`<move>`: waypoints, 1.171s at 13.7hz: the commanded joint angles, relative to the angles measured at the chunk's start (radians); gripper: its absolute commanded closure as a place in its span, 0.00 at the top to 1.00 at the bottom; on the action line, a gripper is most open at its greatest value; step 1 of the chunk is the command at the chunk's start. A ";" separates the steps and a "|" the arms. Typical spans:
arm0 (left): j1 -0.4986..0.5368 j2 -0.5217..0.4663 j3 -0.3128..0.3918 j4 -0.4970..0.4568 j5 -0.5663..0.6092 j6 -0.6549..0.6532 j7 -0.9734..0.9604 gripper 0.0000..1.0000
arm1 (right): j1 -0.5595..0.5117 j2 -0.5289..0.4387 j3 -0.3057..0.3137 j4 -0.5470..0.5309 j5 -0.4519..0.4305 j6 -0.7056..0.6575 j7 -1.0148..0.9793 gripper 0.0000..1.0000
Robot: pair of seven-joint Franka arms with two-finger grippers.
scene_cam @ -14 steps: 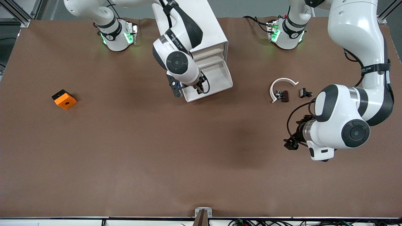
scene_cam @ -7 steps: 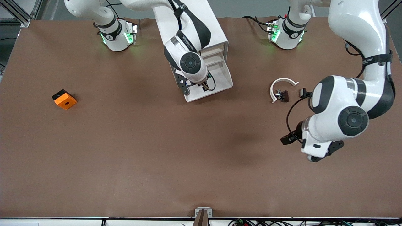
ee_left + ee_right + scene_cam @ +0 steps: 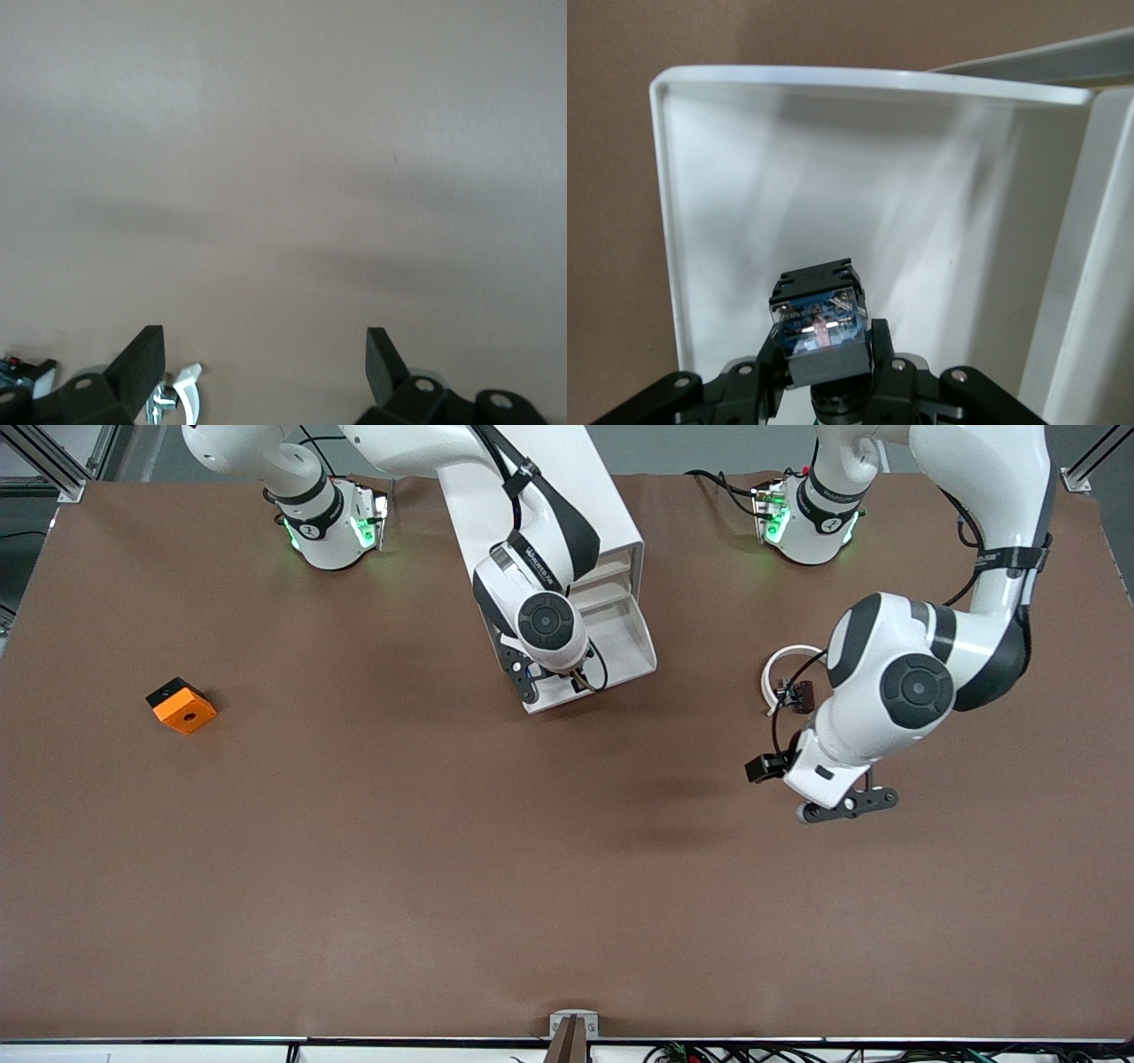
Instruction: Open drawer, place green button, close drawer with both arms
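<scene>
The white cabinet (image 3: 567,496) stands near the robots' bases. Its lowest drawer (image 3: 625,646) is pulled open toward the front camera. My right gripper (image 3: 576,679) is over the open drawer, near its front end. In the right wrist view the right gripper (image 3: 824,347) is shut on the button (image 3: 819,320), whose dark blue-black body shows above the white drawer floor (image 3: 833,177). Its green cap is hidden. My left gripper (image 3: 846,804) is open and empty over bare table, as the left wrist view (image 3: 266,350) shows.
A white arc (image 3: 780,660) with a small black and brown piece (image 3: 802,695) lies by the left arm; the arc also shows in the left wrist view (image 3: 189,394). An orange block (image 3: 181,705) lies toward the right arm's end of the table.
The left arm has swung toward the cabinet and the white arc, turning its gripper. The right gripper has shifted slightly over the open drawer with the button still in it.
</scene>
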 commanded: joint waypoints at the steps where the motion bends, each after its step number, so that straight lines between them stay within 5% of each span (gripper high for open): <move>1: 0.003 -0.048 -0.059 -0.122 0.021 0.047 0.009 1.00 | 0.022 0.008 -0.014 0.022 0.018 -0.014 0.010 0.90; 2: 0.000 -0.056 -0.070 -0.146 0.021 0.068 0.003 1.00 | 0.024 0.007 -0.014 0.025 0.018 -0.015 0.010 1.00; 9: -0.075 0.023 -0.147 -0.225 0.018 0.186 -0.223 1.00 | -0.022 -0.102 -0.021 0.047 0.015 -0.152 -0.054 1.00; 16: -0.226 0.108 -0.156 -0.222 -0.017 0.186 -0.457 1.00 | -0.220 -0.310 -0.025 0.044 0.001 -0.412 -0.426 1.00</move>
